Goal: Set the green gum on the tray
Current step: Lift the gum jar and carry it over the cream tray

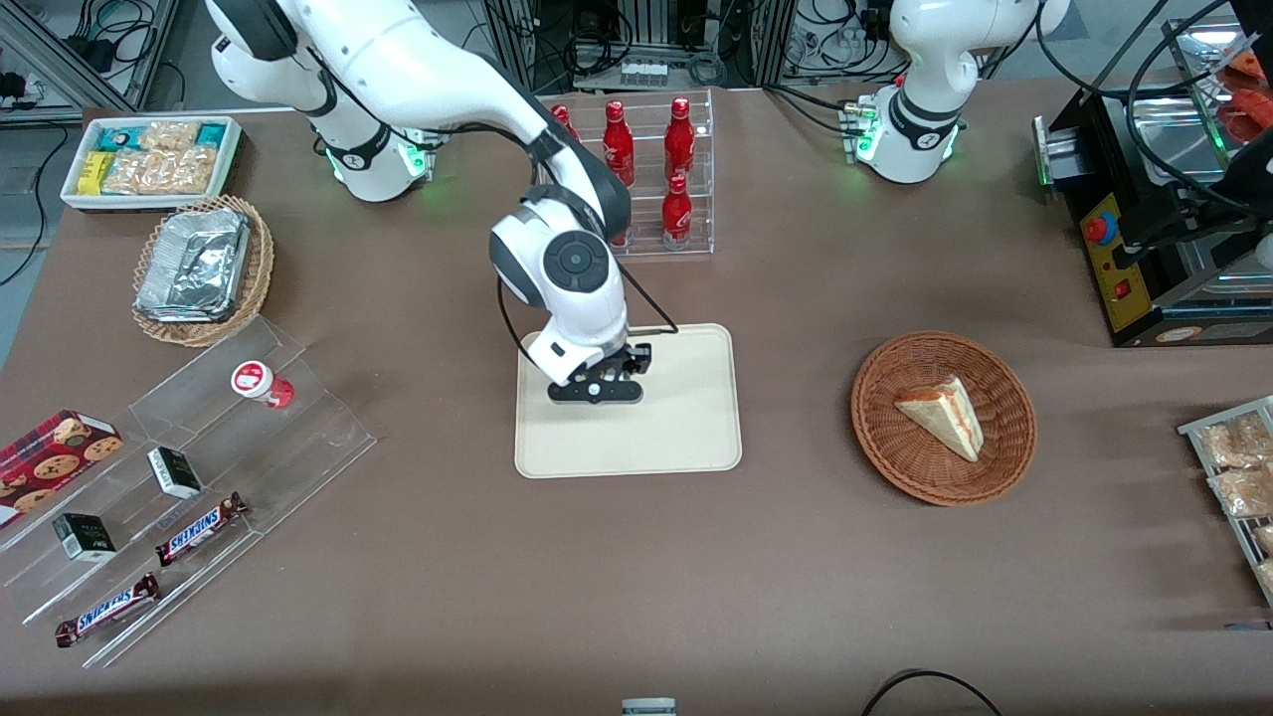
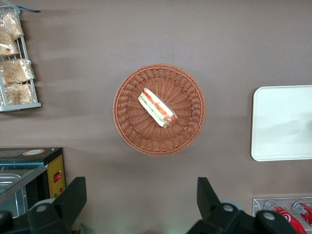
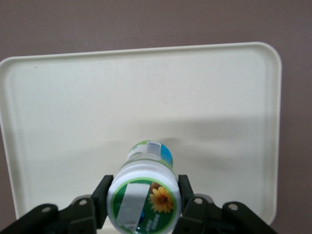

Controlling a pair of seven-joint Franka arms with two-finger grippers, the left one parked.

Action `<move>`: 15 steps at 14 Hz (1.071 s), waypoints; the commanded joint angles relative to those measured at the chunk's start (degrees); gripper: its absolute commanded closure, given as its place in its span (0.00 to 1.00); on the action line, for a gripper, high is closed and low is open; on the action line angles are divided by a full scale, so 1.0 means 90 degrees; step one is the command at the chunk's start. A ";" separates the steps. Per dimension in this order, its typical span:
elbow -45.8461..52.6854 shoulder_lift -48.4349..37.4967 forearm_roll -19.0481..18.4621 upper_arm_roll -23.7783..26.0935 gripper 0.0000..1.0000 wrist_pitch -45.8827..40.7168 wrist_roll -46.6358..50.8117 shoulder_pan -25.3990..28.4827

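Gum (image 3: 144, 195) clamped between gripper (image 3: 143, 199) fingers, over tray (image 3: 58, 107). Lower straight until base touches, then open slowly to keep it upright.

Table (image 1: 636, 577): one, large, covered in matte brown, fills most of the front view.
Floor (image 1: 22, 214): grey, a strip showing at the working arm's end of the table.
Aluminium frame (image 1: 60, 55): slanted profile bars above that strip.
Cables (image 1: 119, 25): black, looped and bundled along the table's farthest edge.
Light: even, from overhead; shadows soft, with a faint sheen on the table covering.
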 commanded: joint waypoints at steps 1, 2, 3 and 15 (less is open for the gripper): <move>0.0272 0.0421 0.0137 -0.0056 1.00 0.0389 0.0124 0.0159; 0.0282 0.0509 0.0137 -0.0066 1.00 0.0438 0.0143 0.0189; 0.0301 0.0616 0.0137 -0.0066 1.00 0.0497 0.0172 0.0189; 0.0292 0.0764 0.0127 -0.0076 0.00 0.0634 0.0163 0.0199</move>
